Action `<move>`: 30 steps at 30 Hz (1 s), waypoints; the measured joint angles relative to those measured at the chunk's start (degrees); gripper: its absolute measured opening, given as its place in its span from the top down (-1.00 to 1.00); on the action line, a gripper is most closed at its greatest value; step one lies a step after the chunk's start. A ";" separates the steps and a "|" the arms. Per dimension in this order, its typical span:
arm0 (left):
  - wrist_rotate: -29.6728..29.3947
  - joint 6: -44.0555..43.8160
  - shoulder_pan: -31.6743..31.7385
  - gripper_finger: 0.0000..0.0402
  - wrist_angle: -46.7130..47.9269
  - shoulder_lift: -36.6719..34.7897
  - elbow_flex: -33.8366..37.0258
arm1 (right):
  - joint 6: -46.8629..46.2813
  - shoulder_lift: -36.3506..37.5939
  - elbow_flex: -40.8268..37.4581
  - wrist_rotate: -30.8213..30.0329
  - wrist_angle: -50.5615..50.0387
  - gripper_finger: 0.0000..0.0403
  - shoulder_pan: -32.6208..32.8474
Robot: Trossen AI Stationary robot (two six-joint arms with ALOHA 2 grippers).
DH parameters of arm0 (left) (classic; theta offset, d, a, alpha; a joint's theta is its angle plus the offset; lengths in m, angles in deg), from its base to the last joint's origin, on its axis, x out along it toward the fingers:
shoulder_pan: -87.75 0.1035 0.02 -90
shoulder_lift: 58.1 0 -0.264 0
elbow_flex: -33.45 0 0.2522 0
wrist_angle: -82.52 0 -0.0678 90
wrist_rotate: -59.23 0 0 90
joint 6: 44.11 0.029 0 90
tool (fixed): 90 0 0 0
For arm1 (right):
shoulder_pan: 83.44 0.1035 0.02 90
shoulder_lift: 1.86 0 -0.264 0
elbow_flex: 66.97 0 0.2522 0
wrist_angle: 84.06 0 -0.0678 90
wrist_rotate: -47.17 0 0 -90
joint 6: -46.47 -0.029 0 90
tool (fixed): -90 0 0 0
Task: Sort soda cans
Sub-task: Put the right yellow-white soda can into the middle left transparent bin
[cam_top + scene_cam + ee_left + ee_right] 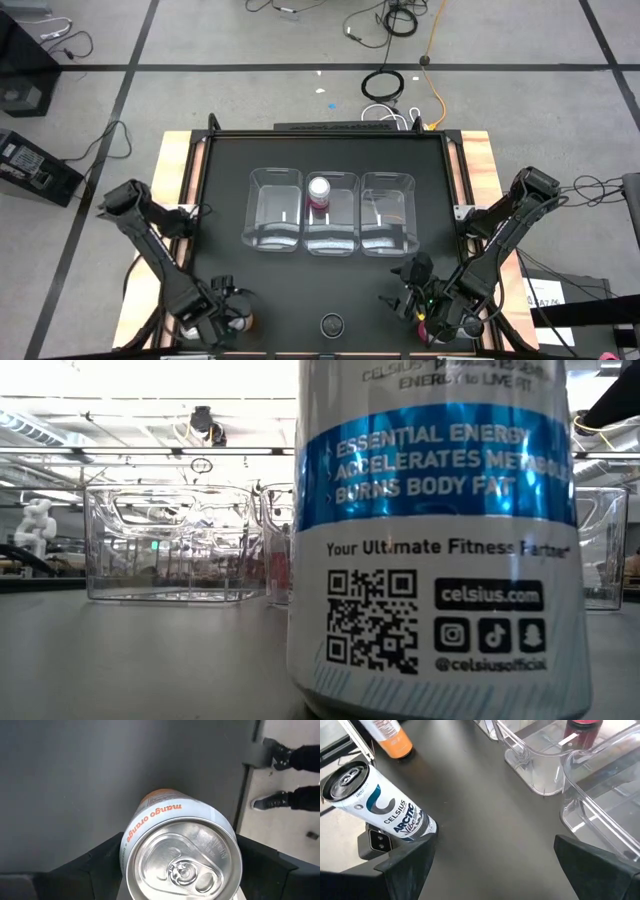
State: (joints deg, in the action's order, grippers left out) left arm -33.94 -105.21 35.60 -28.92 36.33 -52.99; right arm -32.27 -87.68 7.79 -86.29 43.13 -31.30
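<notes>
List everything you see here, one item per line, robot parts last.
Clear bins: three, transparent, in a row mid-table.
Pink can: one, upright in the middle bin.
Orange can: one, white and orange, at the near left edge of the table, between the left fingers.
White-and-blue can: one, near edge centre, right before the low camera.
Table: one, black.
Cables: several, dark, on the floor beyond the table.
Person's shoes: two, dark, on the floor beside the table.
Left hand: closed on the orange can.
Right hand: open, empty, near right edge.
</notes>
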 joint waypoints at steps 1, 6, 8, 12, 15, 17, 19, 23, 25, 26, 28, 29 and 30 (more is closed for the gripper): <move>0.18 0.00 0.63 -0.57 0.21 0.00 0.00 | 0.57 0.00 0.00 0.00 0.00 -0.98 0.00; 1.96 -0.06 4.48 -0.57 0.14 -0.22 0.00 | 4.71 0.00 -0.01 0.00 0.00 -0.98 0.00; 2.20 -0.08 6.14 -0.57 -0.28 -0.62 -0.04 | 6.72 0.00 -0.02 0.02 -0.02 -0.98 0.00; 2.21 0.26 9.77 -0.58 -0.13 -1.42 -1.77 | 9.68 0.00 -0.02 0.02 -0.04 -0.98 0.02; 2.19 1.61 12.61 -0.58 0.23 -2.29 -4.09 | 10.89 0.00 -0.02 0.09 -0.09 -0.98 0.02; 1.86 2.40 14.41 -0.58 0.98 -2.92 -5.64 | 11.10 0.00 -0.02 0.17 -0.10 -0.98 0.02; 1.43 4.03 16.26 -0.58 2.01 -3.63 -7.18 | 11.12 0.00 -0.02 0.28 -0.11 -0.98 0.02; 0.03 7.33 20.06 -0.58 3.36 -5.02 -10.76 | 11.12 0.00 -0.02 0.28 -0.13 -0.98 0.02; -0.03 9.48 22.02 -0.58 5.60 -5.45 -12.91 | 11.12 0.00 -0.02 0.28 -0.14 -0.98 0.02; -0.16 10.59 23.07 -0.58 6.70 -5.65 -13.99 | 11.12 0.00 -0.02 0.28 -0.15 -0.98 0.02; -0.80 12.88 25.15 -0.58 9.92 -6.03 -16.45 | 11.10 0.00 -0.02 0.28 -0.15 -0.98 0.02; -1.42 14.11 26.17 -0.58 12.10 -6.20 -17.67 | 11.03 0.00 -0.02 0.28 -0.15 -0.98 0.02; -2.08 15.41 27.37 -0.58 14.27 -6.32 -18.78 | 11.01 0.00 -0.02 0.28 -0.14 -0.98 0.02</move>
State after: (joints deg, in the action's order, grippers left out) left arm -36.03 -89.80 62.97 -14.66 30.01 -71.77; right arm -21.26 -87.68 7.76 -86.00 42.99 -31.28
